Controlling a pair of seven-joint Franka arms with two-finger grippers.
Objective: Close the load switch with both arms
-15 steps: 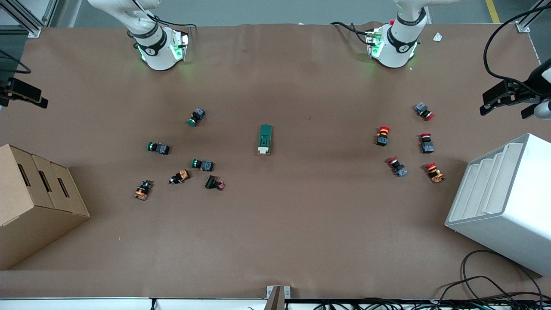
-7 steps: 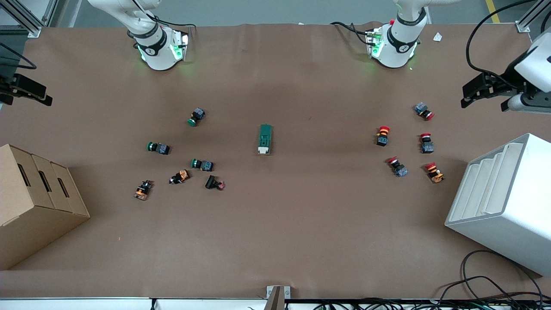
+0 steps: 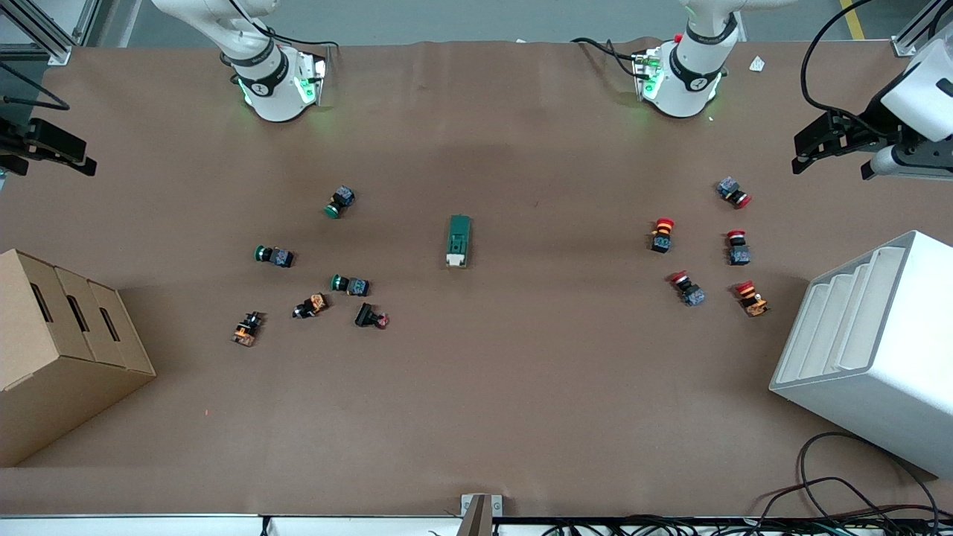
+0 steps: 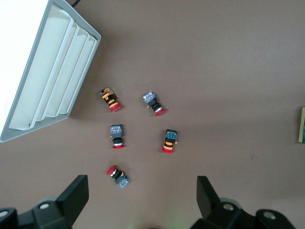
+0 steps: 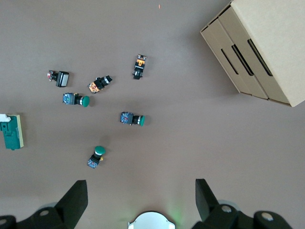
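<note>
The load switch [image 3: 459, 240], a dark green block with a cream lever end, lies flat at the middle of the table. It shows almost whole in the right wrist view [image 5: 11, 132], and only its edge shows in the left wrist view [image 4: 302, 125]. My left gripper [image 3: 830, 156] hangs open and empty in the air over the left arm's end of the table, above the red push buttons [image 4: 139, 195]. My right gripper [image 3: 37, 156] hangs open and empty over the right arm's end of the table [image 5: 139, 195]. Both are well away from the switch.
Several green and orange push buttons [image 3: 313, 275] lie toward the right arm's end, and several red ones [image 3: 707, 253] toward the left arm's end. A cardboard box [image 3: 59, 335] and a white slotted rack [image 3: 871, 350] stand at the table's ends.
My left gripper has come in over the table from its end and moved toward the bases. My right gripper has shifted slightly toward the bases. The switch has not moved.
</note>
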